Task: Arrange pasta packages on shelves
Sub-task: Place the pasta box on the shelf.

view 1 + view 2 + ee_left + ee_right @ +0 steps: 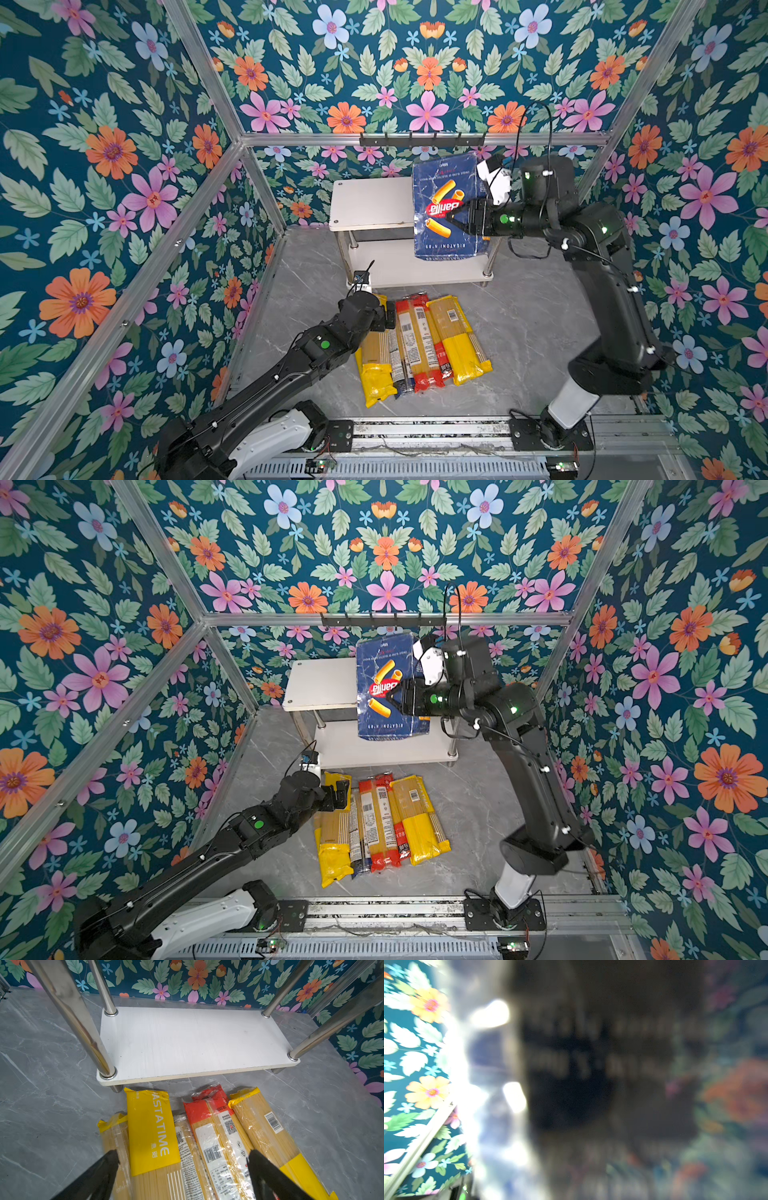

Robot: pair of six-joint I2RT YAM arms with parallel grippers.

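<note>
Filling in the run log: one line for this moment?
right gripper: holds rigatoni bag above rack | left gripper: open over spaghetti packs

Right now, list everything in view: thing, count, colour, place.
Rigatoni bag: one, dark blue, over the right end of the rack's top board, gripped by the right end effector.
Spaghetti packs: at least six, yellow, red and clear, side by side on the floor in front of the rack; exact count unclear where they overlap.
Rack: one, two white boards on chrome posts, against the back wall; lower board bare.
Hook rail: one, black, on the back frame above the rack.
Floor: grey marble.
Left end effector: open, over the spaghetti packs.
Right end effector: shut on the rigatoni bag.
</note>
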